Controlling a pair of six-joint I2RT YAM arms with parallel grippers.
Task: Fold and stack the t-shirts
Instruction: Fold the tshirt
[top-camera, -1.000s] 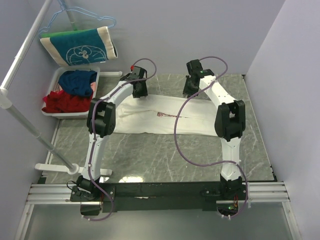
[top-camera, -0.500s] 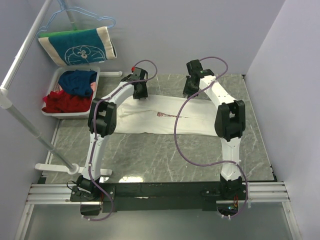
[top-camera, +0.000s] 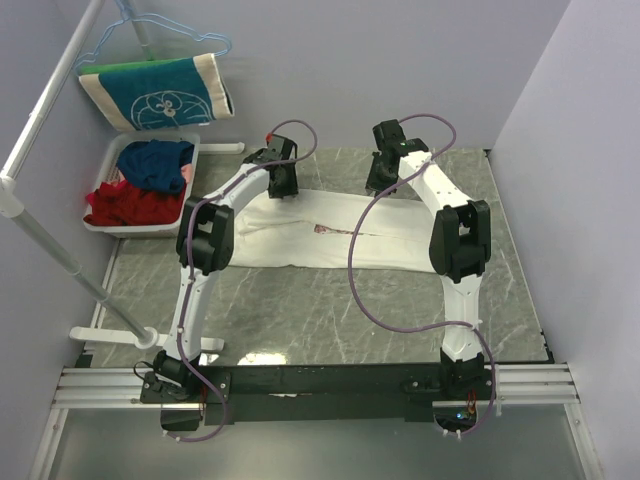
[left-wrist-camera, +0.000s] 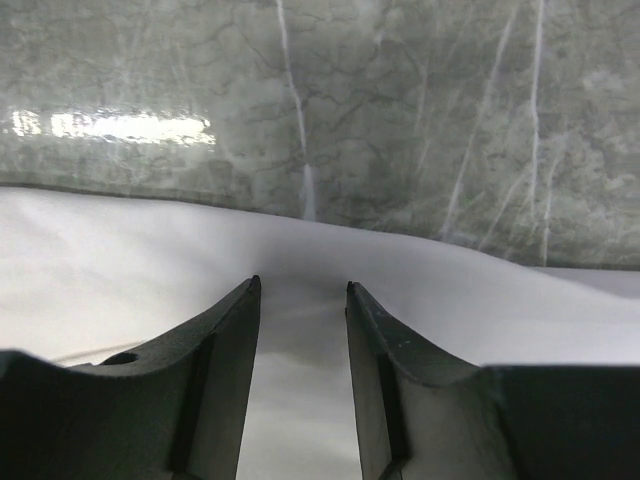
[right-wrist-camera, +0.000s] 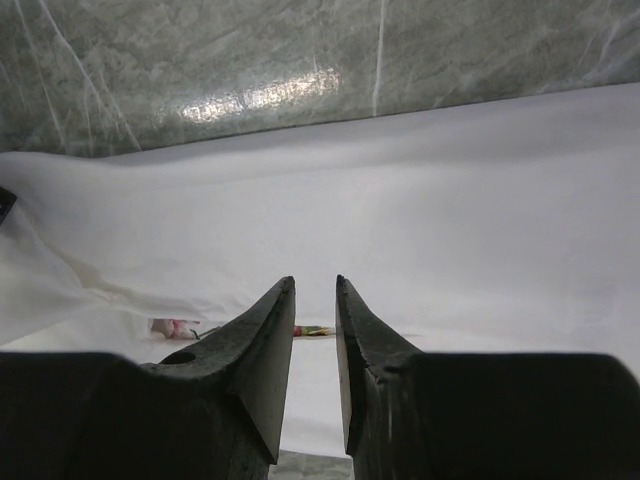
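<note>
A cream-white t-shirt (top-camera: 300, 245) lies folded into a long band across the grey marble table (top-camera: 330, 310). A bit of its pink print (top-camera: 325, 229) shows at a fold. My left gripper (top-camera: 281, 190) is at the band's far edge on the left. In the left wrist view the left gripper (left-wrist-camera: 300, 285) has its jaws apart over the t-shirt (left-wrist-camera: 120, 260), with nothing pinched. My right gripper (top-camera: 380, 187) is at the far edge on the right. Its wrist view shows the right gripper (right-wrist-camera: 315, 282) with a narrow gap over the t-shirt (right-wrist-camera: 450, 220), the print (right-wrist-camera: 175, 327) just beyond.
A white basket (top-camera: 130, 231) holding red (top-camera: 125, 205) and blue clothes (top-camera: 155, 162) stands at the back left. A teal towel (top-camera: 155, 92) hangs on a hanger above it. A white rail (top-camera: 60, 255) slants along the left side. Walls close in the table.
The left gripper has edged slightly toward the far edge of the shirt and its jaws are open as before. The right arm and the shirt have not moved.
</note>
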